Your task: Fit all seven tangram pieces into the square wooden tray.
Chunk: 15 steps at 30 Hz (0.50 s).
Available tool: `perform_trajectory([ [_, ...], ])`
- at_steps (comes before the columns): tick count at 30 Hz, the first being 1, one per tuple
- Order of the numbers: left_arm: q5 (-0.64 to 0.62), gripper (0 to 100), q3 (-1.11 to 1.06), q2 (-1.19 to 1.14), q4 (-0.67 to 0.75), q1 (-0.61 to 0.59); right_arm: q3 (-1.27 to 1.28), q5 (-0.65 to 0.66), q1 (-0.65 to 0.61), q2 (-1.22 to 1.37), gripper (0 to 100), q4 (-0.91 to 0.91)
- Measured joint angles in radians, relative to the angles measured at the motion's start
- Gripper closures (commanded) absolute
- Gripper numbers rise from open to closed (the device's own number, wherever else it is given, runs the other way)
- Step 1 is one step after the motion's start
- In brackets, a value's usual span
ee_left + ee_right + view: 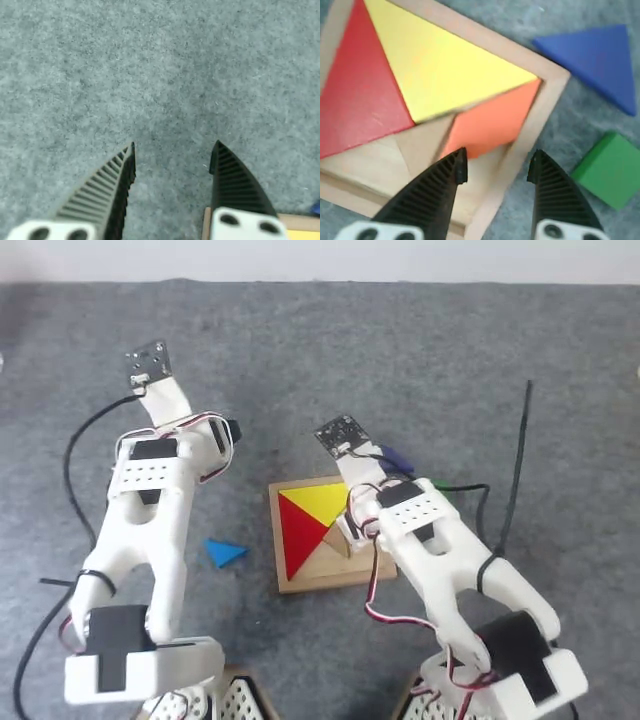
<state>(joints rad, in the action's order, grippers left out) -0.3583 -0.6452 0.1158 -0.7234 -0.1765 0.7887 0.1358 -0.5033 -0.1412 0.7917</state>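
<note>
Right end effector (pixel 497 159): I logged it partly open, holding nothing, above the orange piece (pixel 490 122) and the tray (pixel 549 102) rim. Tray contents: red triangle (pixel 360 95), yellow triangle (pixel 440 70) touching it, and the orange piece against the yellow one's edge, with a tan triangle beside them and bare wood elsewhere. Outside the tray, on the grey tabletop (pixel 450 350): dark blue triangle (pixel 595 55) and green piece (pixel 612 170), both just beside its rim, and a light blue triangle (pixel 225 552) between the tray and the left arm. Left end effector (pixel 174 147): spread open, empty, over bare tabletop near a tray corner.
</note>
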Motion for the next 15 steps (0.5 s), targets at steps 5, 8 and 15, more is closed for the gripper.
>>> perform_trajectory([
  [5, 0.0, 76, 0.0, 0.0, 0.0, 0.0, 0.0, 0.0, 0.006, 0.0, 78.6, 0.009],
  [8, 0.0, 76, 0.0, 0.0, 0.0, 0.0, 0.0, 0.0, 0.005, 0.0, 78.6, 0.009],
  [15, 0.0, 76, 0.0, 0.0, 0.0, 0.0, -0.003, -0.052, 0.038, -0.021, 78.7, 0.028],
])
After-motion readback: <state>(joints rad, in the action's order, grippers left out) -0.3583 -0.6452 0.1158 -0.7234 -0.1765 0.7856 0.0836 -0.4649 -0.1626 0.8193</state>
